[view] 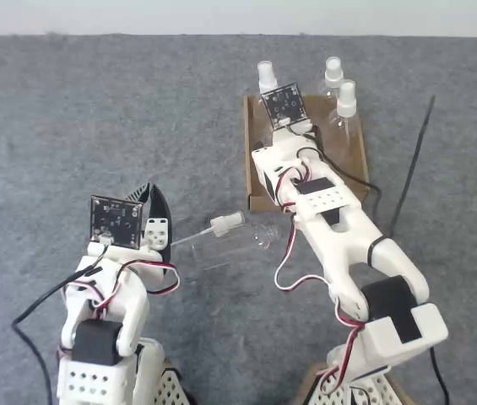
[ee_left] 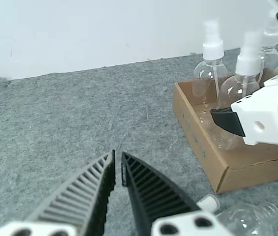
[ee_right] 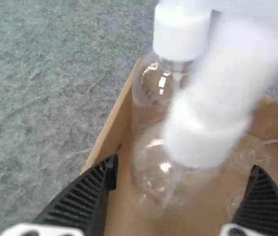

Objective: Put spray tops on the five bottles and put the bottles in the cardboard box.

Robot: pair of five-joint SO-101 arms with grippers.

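Grey felt table (view: 94, 110): cardboard box (view: 250, 160), one bottle (view: 251, 238) lying sideways.

The cardboard box (view: 255, 173) is brown, shallow and open at the top, and it lies on the grey counter (view: 94, 110). Three clear bottles stand upright at the far side of the box, each one with a white spray top: one (view: 267, 78) at the left corner and two (view: 333, 74) (view: 346, 103) close together at the right. One more clear bottle (view: 263, 237) lies on its side on the counter, just beside the near edge of the box. Its white top (view: 226, 224) is off and lies beside it.
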